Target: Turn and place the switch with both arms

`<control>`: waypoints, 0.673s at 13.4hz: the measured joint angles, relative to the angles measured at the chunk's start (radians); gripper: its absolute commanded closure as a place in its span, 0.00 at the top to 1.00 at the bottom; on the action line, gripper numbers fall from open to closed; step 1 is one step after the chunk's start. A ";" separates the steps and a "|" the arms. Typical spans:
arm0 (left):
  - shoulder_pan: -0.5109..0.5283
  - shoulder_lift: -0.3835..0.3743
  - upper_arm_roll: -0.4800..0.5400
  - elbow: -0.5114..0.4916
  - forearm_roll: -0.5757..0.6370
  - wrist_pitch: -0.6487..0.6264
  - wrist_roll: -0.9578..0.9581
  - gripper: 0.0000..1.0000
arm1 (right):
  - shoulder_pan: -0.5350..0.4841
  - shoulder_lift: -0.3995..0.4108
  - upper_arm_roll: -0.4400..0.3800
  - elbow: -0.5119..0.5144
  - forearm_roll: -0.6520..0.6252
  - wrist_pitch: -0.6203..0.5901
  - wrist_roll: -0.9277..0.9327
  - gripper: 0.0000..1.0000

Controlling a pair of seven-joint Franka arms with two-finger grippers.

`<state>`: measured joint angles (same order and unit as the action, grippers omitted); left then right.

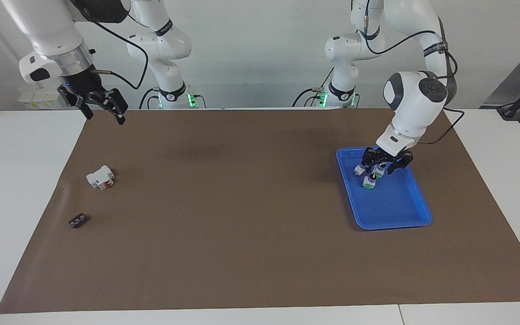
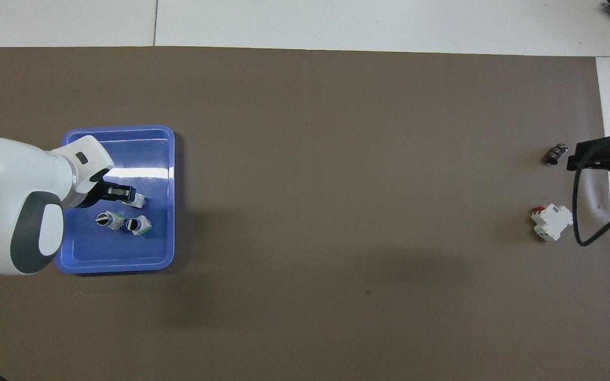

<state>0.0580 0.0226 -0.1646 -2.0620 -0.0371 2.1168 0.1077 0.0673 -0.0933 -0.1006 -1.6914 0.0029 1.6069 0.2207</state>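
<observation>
Three switches with white-grey bodies, green ends and black knobs lie in the blue tray (image 1: 404,212) at the left arm's end of the table. One switch (image 1: 369,182) lies farthest from the robots, two others (image 1: 359,170) (image 1: 379,169) nearer. My left gripper (image 1: 381,168) is raised above the tray, over them, fingers apart, holding nothing that I can see. In the overhead view its tips (image 2: 125,193) end beside one switch (image 2: 136,200); the other two (image 2: 106,219) (image 2: 136,226) lie nearer the robots. My right gripper (image 1: 104,108) waits open and raised at the right arm's end.
A white block with a red part (image 1: 100,177) (image 2: 551,222) and a small cylindrical black component (image 1: 78,220) (image 2: 556,154) lie on the brown mat at the right arm's end. The tray's rim (image 2: 171,211) stands up around the switches.
</observation>
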 measured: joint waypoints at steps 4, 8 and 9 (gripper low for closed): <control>-0.020 -0.044 0.039 0.140 0.000 -0.168 0.000 0.99 | 0.007 -0.004 0.004 0.038 0.000 -0.084 -0.005 1.00; -0.141 -0.078 0.186 0.281 0.000 -0.318 0.000 0.99 | 0.008 -0.004 0.005 0.064 -0.001 -0.094 -0.101 1.00; -0.143 -0.078 0.193 0.330 0.000 -0.364 0.000 1.00 | 0.008 -0.004 0.005 0.064 -0.001 -0.096 -0.106 1.00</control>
<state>-0.0851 -0.0550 0.0280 -1.7324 -0.0372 1.7524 0.1077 0.0756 -0.0974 -0.0961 -1.6274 0.0018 1.5113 0.1144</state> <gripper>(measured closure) 0.009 0.000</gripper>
